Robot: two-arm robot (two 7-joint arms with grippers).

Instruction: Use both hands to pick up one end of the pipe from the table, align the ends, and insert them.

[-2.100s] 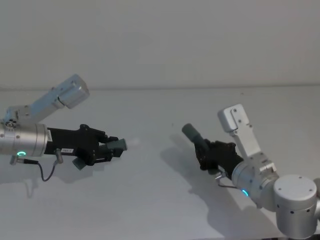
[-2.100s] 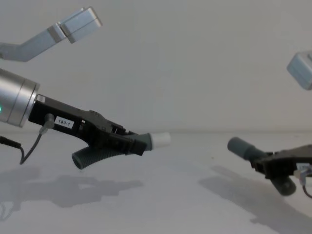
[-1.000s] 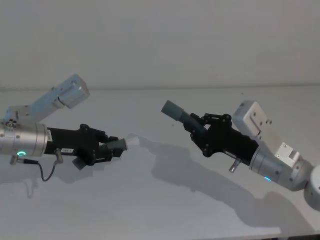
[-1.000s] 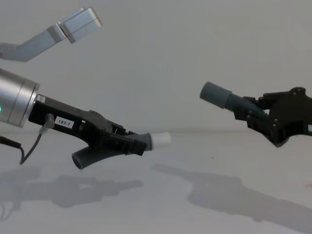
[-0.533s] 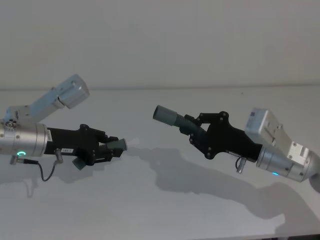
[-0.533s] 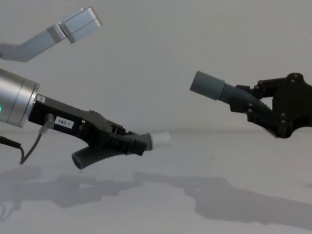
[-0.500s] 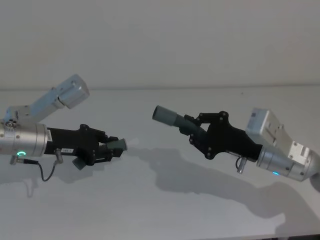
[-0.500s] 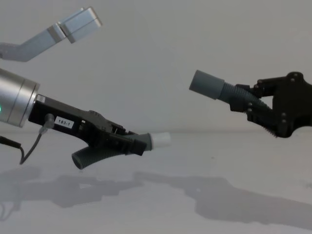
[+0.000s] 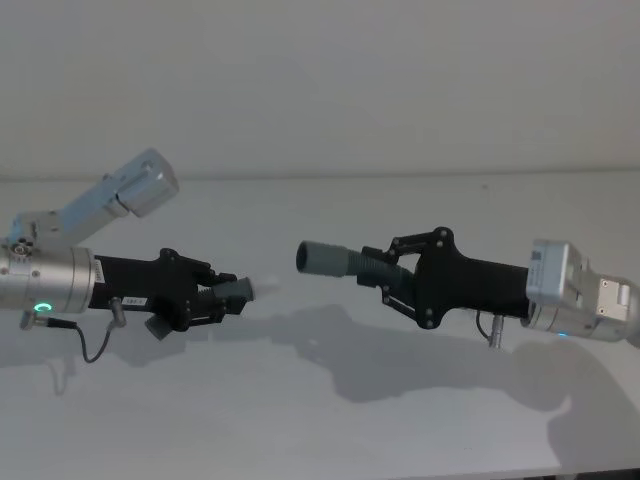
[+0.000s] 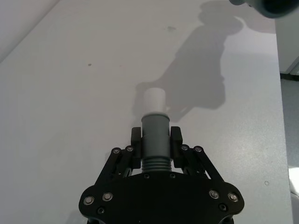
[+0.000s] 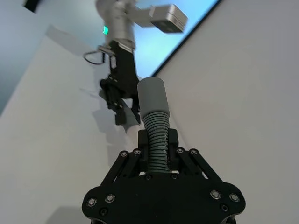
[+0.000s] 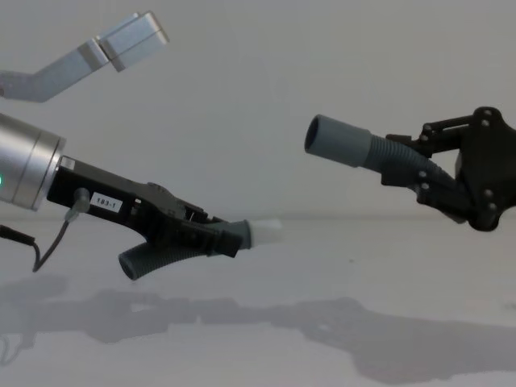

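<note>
Right gripper (image 9: 386, 273) leftward, cuff (image 9: 320, 257) nearer white tip (image 12: 266, 233)

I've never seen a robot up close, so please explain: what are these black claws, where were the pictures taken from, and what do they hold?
These are a two-armed robot's grippers. The wide pictures come from cameras on its head and chest; the close ones from each wrist. The left gripper is shut on a ribbed hose piece with a white tip. The right gripper is shut on a second hose piece with a wider grey cuff. Both hang above the white table, ends facing, apart, not yet joined.
</note>
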